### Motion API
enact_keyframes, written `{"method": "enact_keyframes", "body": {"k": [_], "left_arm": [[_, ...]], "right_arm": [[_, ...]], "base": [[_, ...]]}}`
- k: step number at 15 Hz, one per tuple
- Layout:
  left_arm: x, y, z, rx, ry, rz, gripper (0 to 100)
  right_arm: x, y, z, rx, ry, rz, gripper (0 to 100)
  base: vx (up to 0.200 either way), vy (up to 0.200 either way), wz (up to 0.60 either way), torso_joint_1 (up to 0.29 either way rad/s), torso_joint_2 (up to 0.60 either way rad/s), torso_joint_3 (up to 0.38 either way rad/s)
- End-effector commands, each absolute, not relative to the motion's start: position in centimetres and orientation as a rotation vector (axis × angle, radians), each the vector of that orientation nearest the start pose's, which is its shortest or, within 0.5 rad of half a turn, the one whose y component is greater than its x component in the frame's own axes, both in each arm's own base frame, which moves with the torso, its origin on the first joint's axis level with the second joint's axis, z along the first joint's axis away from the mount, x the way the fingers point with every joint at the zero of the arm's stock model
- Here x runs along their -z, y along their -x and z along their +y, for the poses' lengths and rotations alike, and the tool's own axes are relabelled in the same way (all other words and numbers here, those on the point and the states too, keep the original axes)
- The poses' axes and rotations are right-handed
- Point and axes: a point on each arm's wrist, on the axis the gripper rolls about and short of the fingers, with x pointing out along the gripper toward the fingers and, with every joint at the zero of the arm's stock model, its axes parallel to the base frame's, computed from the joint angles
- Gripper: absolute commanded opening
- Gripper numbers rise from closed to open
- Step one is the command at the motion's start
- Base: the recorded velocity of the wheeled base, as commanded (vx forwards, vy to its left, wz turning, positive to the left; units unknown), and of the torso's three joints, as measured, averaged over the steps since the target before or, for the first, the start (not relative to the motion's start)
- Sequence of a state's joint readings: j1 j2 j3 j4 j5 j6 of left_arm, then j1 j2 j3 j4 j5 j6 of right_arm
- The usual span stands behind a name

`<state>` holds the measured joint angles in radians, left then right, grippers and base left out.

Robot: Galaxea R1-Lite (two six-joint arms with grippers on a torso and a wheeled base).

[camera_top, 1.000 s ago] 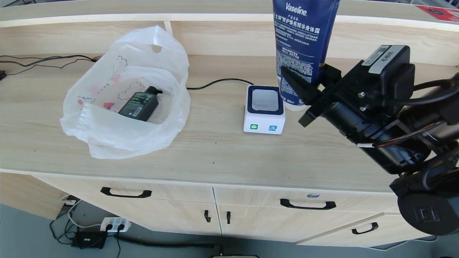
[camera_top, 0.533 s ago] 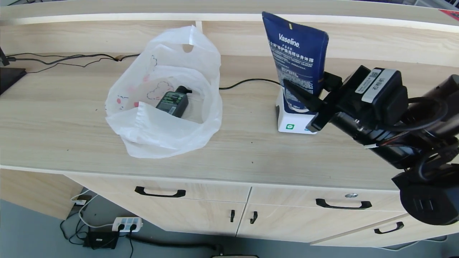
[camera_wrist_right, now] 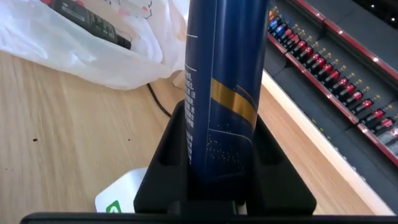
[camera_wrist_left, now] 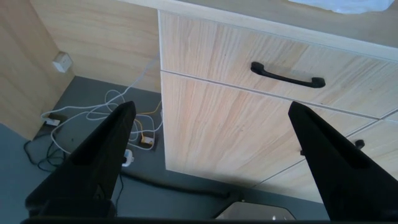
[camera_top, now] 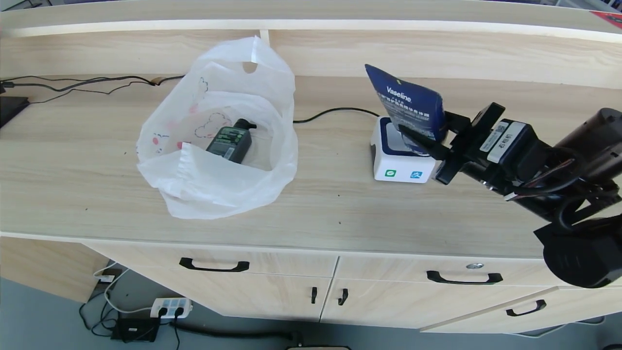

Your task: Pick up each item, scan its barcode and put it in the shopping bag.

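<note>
In the head view, my right gripper [camera_top: 427, 132] pinches the blue tube [camera_top: 409, 108] near its lower end. The tube leans away from the gripper, with its lower end over the window of the white scanner [camera_top: 394, 166], which sits just under the gripper's fingers. I judge the tilt is for the barcode reading, so this is the scan step. The shopping bag [camera_top: 214, 194] lies on the table [camera_top: 340, 209] well apart from the gripper, on its left side. Its mouth is open and a dark bottle [camera_top: 228, 142] is already inside.

In the left wrist view, the left gripper [camera_wrist_left: 209, 109] has its fingers spread wide and carries nothing. It hangs low before a drawer front with a black handle [camera_wrist_left: 287, 74], I think to keep out of the way.

In the right wrist view, the gripper [camera_wrist_right: 217, 155] presses the tube [camera_wrist_right: 224, 74] from both sides. A corner of the scanner [camera_wrist_right: 121, 196] shows just below it, and the bag [camera_wrist_right: 93, 56] with the bottle [camera_wrist_right: 87, 22] lies beyond the tube. After the scan the tube must travel across to that opening.
</note>
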<state>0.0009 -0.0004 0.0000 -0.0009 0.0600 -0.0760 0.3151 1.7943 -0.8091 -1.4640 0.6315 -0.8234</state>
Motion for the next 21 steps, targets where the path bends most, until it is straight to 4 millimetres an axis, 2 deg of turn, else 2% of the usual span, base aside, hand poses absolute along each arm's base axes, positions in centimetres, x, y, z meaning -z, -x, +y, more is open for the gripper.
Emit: {"method": "enact_keyframes", "body": {"k": [1,5,8,12,14,15,18,19,21], "left_arm": [[-7.6,2.3,0.1,-0.061,0.077,-0.004,100],[-7.5,2.3,0.1,-0.061,0.078,-0.002,100],[-7.5,2.3,0.1,-0.061,0.077,-0.001,100],[-7.5,2.3,0.1,-0.061,0.075,-0.001,100],[-7.5,2.3,0.1,-0.061,0.075,-0.001,100],[-7.5,2.3,0.1,-0.061,0.075,-0.001,100],[-7.5,2.3,0.1,-0.061,0.075,-0.001,100],[-7.5,2.3,0.1,-0.061,0.075,-0.001,100],[-7.5,2.3,0.1,-0.061,0.077,-0.001,100]], "right_arm": [[-24.3,-30.9,9.4,-0.630,0.845,-0.875,0],[-26.7,-33.8,9.3,-0.673,0.875,-0.934,0],[-26.3,-34.6,8.8,-0.664,0.881,-0.903,0],[-26.1,-34.5,8.4,-0.658,0.881,-0.881,0],[-25.2,-34.5,8.2,-0.653,0.884,-0.851,0],[-25.3,-34.3,8.0,-0.601,0.878,-0.832,0],[-25.2,-34.2,8.1,-0.603,0.872,-0.825,0],[-25.5,-33.5,10.4,-0.648,0.841,-0.849,0],[-27.4,-30.9,11.5,-0.567,0.771,-0.869,0]], "base": [[0.000,0.000,0.00,0.000,0.00,0.000],[0.000,0.000,0.00,0.000,0.00,0.000],[0.000,0.000,0.00,0.000,0.00,0.000],[0.000,0.000,0.00,0.000,0.00,0.000],[0.000,0.000,0.00,0.000,0.00,0.000],[0.000,0.000,0.00,0.000,0.00,0.000],[0.000,0.000,0.00,0.000,0.00,0.000],[0.000,0.000,0.00,0.000,0.00,0.000],[0.000,0.000,0.00,0.000,0.00,0.000]]}}
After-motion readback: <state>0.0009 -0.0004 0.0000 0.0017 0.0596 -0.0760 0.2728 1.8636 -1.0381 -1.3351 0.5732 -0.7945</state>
